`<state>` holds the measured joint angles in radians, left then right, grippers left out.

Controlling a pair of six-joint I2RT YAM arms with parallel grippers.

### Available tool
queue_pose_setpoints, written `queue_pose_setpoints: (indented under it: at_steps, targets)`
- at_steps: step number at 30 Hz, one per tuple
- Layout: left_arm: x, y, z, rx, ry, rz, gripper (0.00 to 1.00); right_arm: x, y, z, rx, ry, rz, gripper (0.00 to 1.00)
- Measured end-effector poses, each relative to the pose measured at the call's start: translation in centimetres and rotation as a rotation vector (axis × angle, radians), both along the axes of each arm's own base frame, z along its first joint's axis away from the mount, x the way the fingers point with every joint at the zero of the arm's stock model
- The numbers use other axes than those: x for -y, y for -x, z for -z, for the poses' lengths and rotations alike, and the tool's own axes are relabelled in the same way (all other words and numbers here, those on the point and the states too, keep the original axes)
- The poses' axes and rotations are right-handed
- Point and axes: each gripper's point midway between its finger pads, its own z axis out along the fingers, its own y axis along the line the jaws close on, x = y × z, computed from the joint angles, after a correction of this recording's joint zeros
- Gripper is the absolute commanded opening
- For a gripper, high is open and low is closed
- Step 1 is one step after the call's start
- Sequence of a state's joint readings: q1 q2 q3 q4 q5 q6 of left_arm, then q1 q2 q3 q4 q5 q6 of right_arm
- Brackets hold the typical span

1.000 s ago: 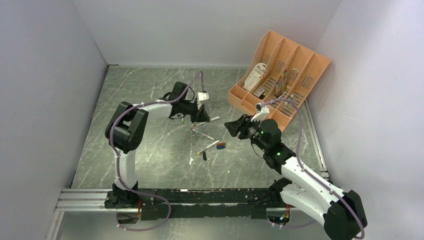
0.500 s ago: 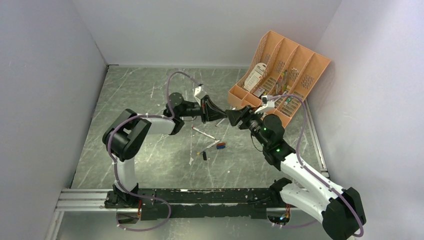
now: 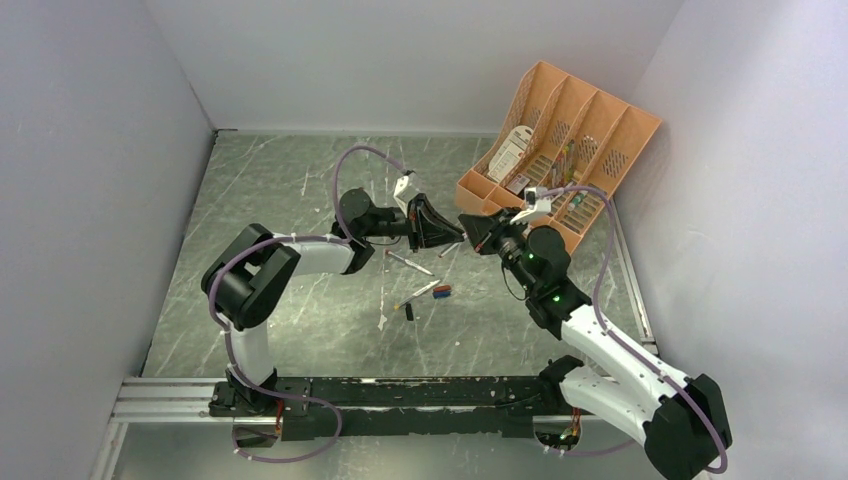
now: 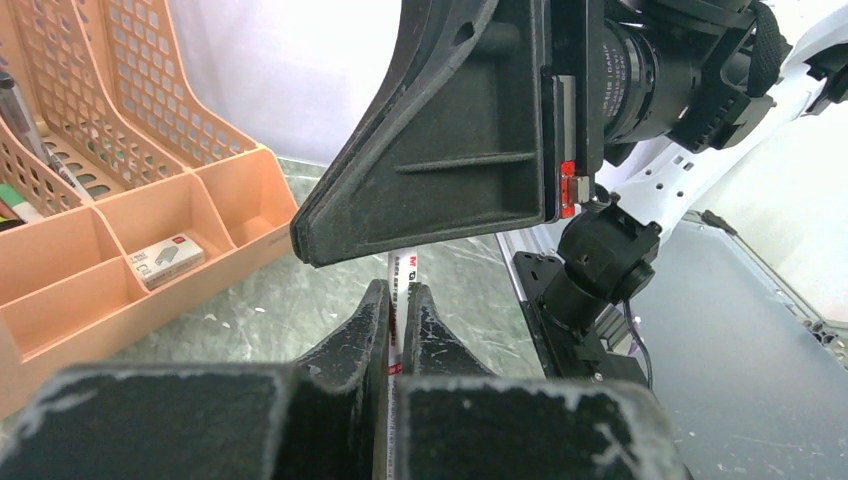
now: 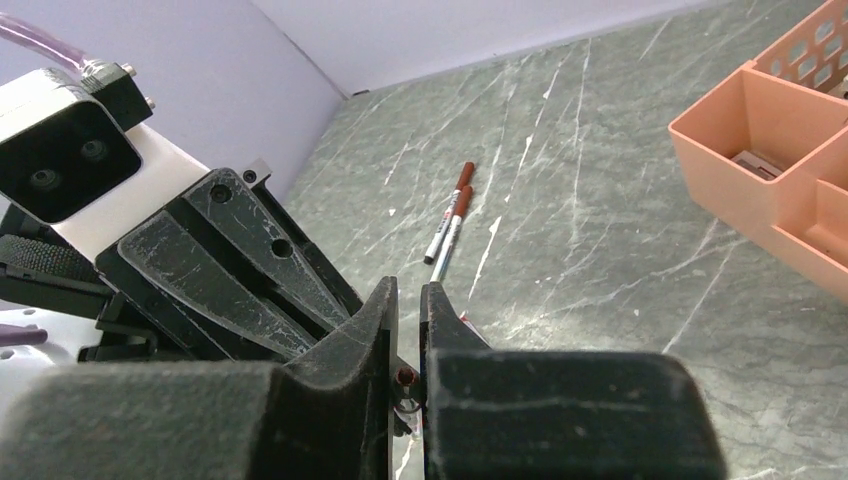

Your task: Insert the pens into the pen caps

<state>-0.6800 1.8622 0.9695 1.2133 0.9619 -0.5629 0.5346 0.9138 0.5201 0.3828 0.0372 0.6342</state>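
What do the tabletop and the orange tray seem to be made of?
Tabletop: looks like dark green-grey stone or a stone-print sheet, with pale veins and a slight sheen.
Orange tray: likely moulded plastic, matt, with thin even walls and a grid of holes.

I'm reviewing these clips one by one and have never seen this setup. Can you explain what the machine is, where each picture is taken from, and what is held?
Two robot arms are bolted at the near edge of a grey marbled table. One picture looks down from above and behind them; the other two come from a camera on each wrist. The left tool is shut on a white pen, held in the air. The right tool meets it and looks shut on that pen's dark red end. On the table lie more pens and small caps; an orange organizer tray stands at the far right.
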Motion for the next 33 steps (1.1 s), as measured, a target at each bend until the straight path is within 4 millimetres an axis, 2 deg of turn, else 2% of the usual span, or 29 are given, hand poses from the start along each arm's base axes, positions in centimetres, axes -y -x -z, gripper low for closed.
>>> queue_pose_setpoints:
  at_steps: [1, 4, 5, 10, 14, 18, 21, 22, 23, 25, 26, 28, 30, 31, 33]
  targets:
    - [0.0, 0.0, -0.1, -0.001, 0.002, 0.001, 0.10, 0.0, 0.0, -0.1, 0.001, 0.000, -0.001, 0.00]
    - [0.0, 0.2, -0.3, -0.007, 0.008, 0.010, 0.30, 0.0, 0.2, -0.3, 0.006, -0.003, -0.006, 0.00]
    - [0.1, 0.3, -0.4, -0.010, 0.009, 0.016, 0.33, 0.0, 0.2, -0.4, 0.010, -0.006, -0.009, 0.00]
    - [0.3, 0.8, -1.3, -0.028, 0.035, 0.060, 0.37, -0.2, 0.3, -1.3, 0.036, -0.010, -0.021, 0.00]
    - [0.5, 1.1, -1.0, -0.041, 0.028, 0.078, 0.37, -0.4, 0.3, -1.7, 0.045, -0.009, -0.032, 0.00]
    - [1.2, 1.5, 0.1, -0.049, -0.012, 0.087, 0.34, -0.4, 0.4, -1.7, 0.046, -0.009, -0.037, 0.00]
    - [1.6, 2.0, 0.9, -0.059, -0.039, 0.096, 0.23, -0.6, 0.5, -1.9, 0.048, -0.010, -0.049, 0.00]
    - [1.7, 2.0, 1.1, -0.061, -0.043, 0.097, 0.12, -0.7, 0.6, -1.8, 0.048, -0.010, -0.052, 0.00]
    - [1.8, 2.0, 1.2, -0.062, -0.045, 0.099, 0.07, -0.7, 0.6, -1.8, 0.047, -0.010, -0.056, 0.00]
    - [1.9, 1.9, 1.4, -0.059, -0.047, 0.104, 0.07, -0.7, 0.6, -1.6, 0.041, -0.006, -0.054, 0.00]
    - [1.9, 2.0, 1.5, -0.058, -0.047, 0.104, 0.07, -0.6, 0.5, -1.6, 0.039, -0.004, -0.053, 0.02]
    - [1.9, 2.0, 1.5, -0.058, -0.048, 0.105, 0.07, -0.6, 0.5, -1.5, 0.035, -0.002, -0.052, 0.28]
    - [1.9, 1.9, 1.5, -0.057, -0.048, 0.102, 0.07, -0.6, 0.5, -1.5, 0.037, 0.001, -0.051, 0.46]
    - [1.9, 1.9, 1.6, -0.060, -0.050, 0.100, 0.07, -0.6, 0.5, -1.5, 0.036, -0.001, -0.048, 0.50]
    - [1.6, 1.3, 1.7, -0.067, -0.050, 0.080, 0.07, -0.3, 0.4, -1.6, 0.043, 0.007, -0.035, 0.52]
